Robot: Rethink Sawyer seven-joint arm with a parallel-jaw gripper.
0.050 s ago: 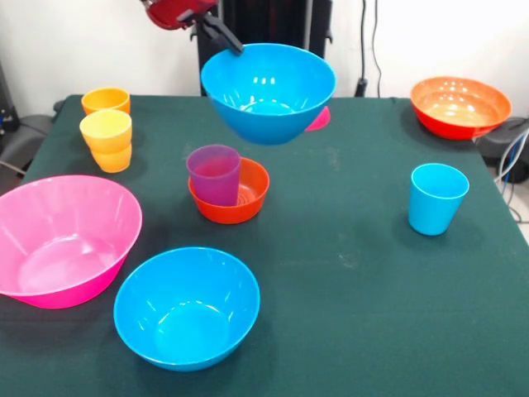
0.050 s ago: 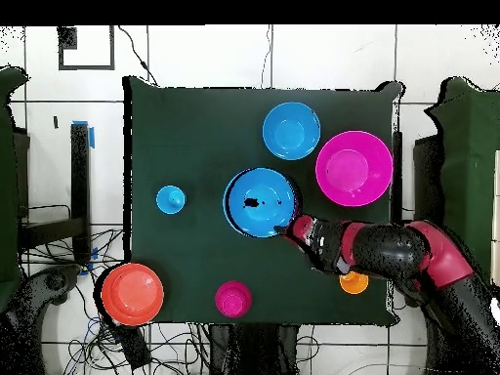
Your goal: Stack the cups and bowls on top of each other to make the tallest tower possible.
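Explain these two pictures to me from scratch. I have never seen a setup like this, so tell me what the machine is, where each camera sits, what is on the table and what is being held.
The machine is a red and black robot arm with a gripper at its tip. One picture looks across the green table towards the robot; the other looks straight down from above.

The gripper is pinching the rim of a blue bowl and holding it up in the air.

On the table are a large pink bowl, a second blue bowl, a wide orange bowl, and a small orange-red bowl with a purple cup standing in it. There is also a light blue cup, two stacked yellow-orange cups, another orange cup, and a small magenta bowl.
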